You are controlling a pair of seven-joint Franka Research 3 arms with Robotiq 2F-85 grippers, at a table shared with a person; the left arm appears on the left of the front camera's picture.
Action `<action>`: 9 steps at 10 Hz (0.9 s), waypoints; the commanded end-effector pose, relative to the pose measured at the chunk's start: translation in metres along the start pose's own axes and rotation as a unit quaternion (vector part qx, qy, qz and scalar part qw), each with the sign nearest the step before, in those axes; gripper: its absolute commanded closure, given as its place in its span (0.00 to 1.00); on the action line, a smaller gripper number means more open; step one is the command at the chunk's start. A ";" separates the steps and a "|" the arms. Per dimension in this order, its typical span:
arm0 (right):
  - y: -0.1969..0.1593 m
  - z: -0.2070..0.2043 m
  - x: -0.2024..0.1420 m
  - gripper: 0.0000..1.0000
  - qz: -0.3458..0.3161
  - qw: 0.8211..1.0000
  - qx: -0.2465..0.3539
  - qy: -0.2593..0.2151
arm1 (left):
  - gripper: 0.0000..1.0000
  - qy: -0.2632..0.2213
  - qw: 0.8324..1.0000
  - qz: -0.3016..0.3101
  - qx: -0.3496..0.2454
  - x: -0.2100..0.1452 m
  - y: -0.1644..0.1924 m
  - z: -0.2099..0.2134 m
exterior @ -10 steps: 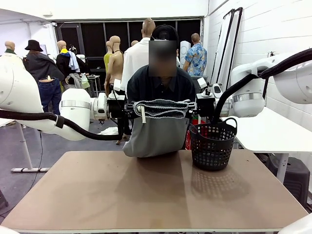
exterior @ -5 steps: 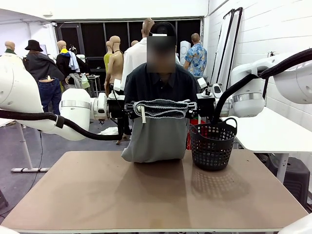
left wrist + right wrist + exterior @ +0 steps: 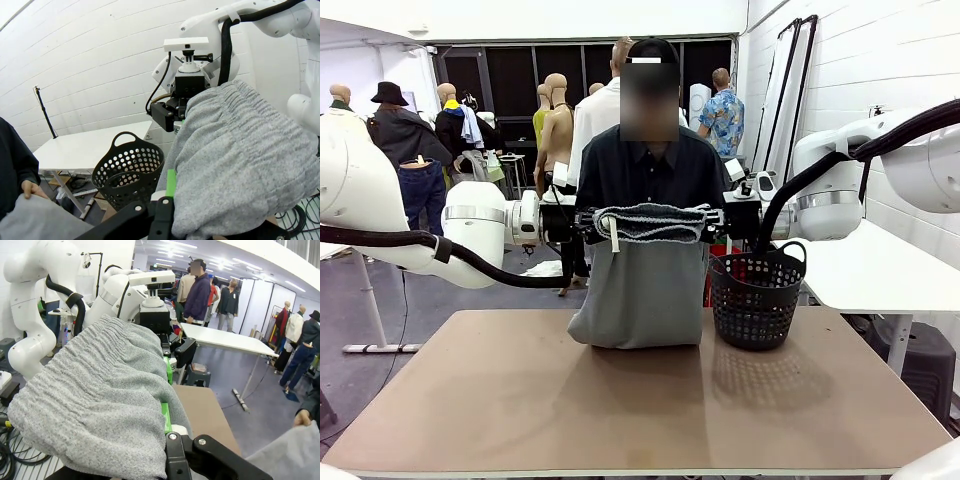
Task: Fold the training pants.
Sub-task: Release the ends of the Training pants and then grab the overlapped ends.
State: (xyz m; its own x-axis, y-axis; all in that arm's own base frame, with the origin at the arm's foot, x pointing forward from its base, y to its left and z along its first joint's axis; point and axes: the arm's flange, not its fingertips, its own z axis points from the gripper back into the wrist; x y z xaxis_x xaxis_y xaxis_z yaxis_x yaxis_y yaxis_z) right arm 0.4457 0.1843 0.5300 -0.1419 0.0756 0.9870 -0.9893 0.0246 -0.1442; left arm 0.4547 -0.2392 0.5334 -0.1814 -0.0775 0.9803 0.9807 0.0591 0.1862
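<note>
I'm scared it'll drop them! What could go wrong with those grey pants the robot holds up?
The training pants hang from the waistband, pinched at its ends by the left gripper and right gripper; if one pinch slips, that side may drop. The black basket stands close beside the hanging cloth, so a sideways move might snag it. A person's hand holds the cloth; uneven pulling could bunch it.

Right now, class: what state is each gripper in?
The left gripper: shut on the training pants, at the waistband.
The right gripper: shut on the training pants, at the waistband's other end.
</note>
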 end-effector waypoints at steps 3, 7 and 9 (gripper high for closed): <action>0.002 0.000 0.001 1.00 0.005 1.000 0.002 -0.001 | 1.00 -0.003 1.000 -0.001 -0.002 0.002 0.000 0.000; 0.002 0.000 0.001 1.00 0.005 1.000 0.002 -0.001 | 1.00 -0.003 1.000 -0.001 -0.002 0.002 0.000 0.000; 0.002 0.000 0.001 1.00 0.005 1.000 0.002 -0.001 | 1.00 -0.003 1.000 -0.001 -0.002 0.002 0.000 0.000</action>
State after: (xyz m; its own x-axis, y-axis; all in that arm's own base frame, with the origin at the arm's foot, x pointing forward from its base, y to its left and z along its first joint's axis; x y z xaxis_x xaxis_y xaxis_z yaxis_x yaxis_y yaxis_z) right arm 0.4457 0.1843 0.5301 -0.1421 0.0756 0.9870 -0.9892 0.0246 -0.1443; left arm 0.4547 -0.2392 0.5334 -0.1814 -0.0775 0.9803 0.9807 0.0591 0.1862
